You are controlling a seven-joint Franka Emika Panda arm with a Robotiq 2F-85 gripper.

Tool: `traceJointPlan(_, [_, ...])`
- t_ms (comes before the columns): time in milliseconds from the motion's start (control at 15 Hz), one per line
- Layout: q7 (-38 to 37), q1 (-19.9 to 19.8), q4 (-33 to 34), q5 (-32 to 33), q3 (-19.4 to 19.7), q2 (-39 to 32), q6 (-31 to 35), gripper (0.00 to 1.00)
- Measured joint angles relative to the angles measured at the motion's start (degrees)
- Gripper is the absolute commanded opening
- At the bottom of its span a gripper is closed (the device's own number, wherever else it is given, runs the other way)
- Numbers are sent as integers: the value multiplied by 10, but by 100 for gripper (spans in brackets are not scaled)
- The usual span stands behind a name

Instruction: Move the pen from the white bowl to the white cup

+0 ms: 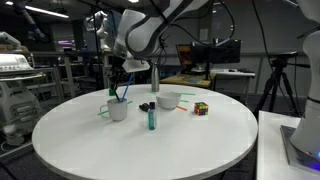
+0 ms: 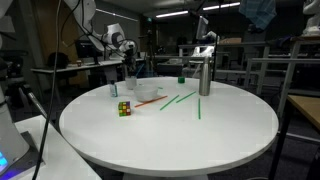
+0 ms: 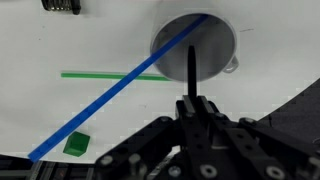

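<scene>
The white cup [image 1: 118,111] stands on the round white table [image 1: 150,150]. From above in the wrist view [image 3: 215,40] a long blue stick [image 3: 110,100] leans in it. My gripper [image 1: 121,78] hangs right above the cup, shut on a thin black pen [image 3: 191,68] whose tip points down into the cup's mouth. The low white bowl [image 1: 168,100] sits apart from the cup, farther along the table; I see no pen in it. The bowl [image 2: 148,91] and my gripper [image 2: 128,68] also show in both exterior views.
A Rubik's cube [image 1: 201,108], an upright blue bottle [image 1: 151,121] and a small black object [image 1: 146,106] stand near the bowl. A green stick [image 3: 100,74] lies beside the cup. More green sticks [image 2: 178,100] and a metal cylinder [image 2: 204,75] sit farther off.
</scene>
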State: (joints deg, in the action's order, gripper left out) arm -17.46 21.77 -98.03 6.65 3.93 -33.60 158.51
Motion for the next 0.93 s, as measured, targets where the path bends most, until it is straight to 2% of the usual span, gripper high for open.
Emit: traceJointPlan(933, [2, -6, -34, 0, -3, 0, 97, 2])
